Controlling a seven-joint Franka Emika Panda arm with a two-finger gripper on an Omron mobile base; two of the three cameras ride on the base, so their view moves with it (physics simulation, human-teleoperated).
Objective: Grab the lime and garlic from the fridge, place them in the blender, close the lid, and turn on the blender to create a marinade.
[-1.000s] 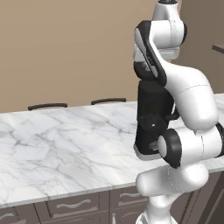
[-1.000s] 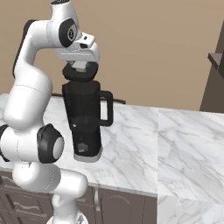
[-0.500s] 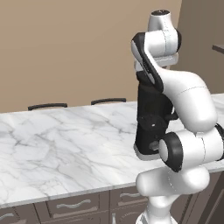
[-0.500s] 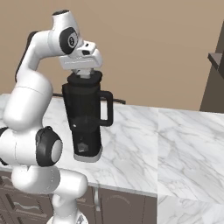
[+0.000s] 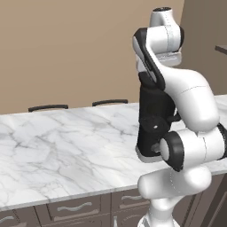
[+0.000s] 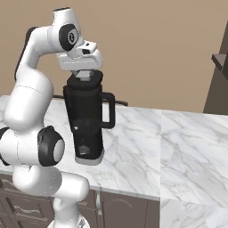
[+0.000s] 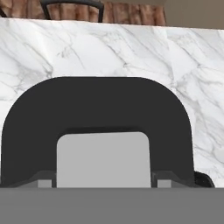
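The black blender (image 6: 89, 120) stands on its black-and-white base on the marble counter, with its side handle (image 6: 109, 111) toward the right. My gripper (image 6: 83, 75) points straight down onto the top of the jug. It is shut on the lid (image 7: 100, 105). In the hand view the fingertips (image 7: 46, 180) press both sides of the lid's light grey cap (image 7: 104, 159). The lid lies level on the jug's mouth. In the left base view my arm covers part of the blender (image 5: 153, 119). The lime and garlic are hidden, and the fridge is out of view.
The marble counter (image 5: 66, 146) runs wide to the left of the blender and to its right (image 6: 178, 147). Two dark chair backs (image 5: 48, 107) stand past its far edge. A dark cabinet (image 6: 218, 80) rises at the right. Drawers (image 5: 73, 207) sit under the front edge.
The hand has come down with the lid, from a little above the jug onto its mouth. The arm's upper joints have bent slightly. The blender has stayed put.
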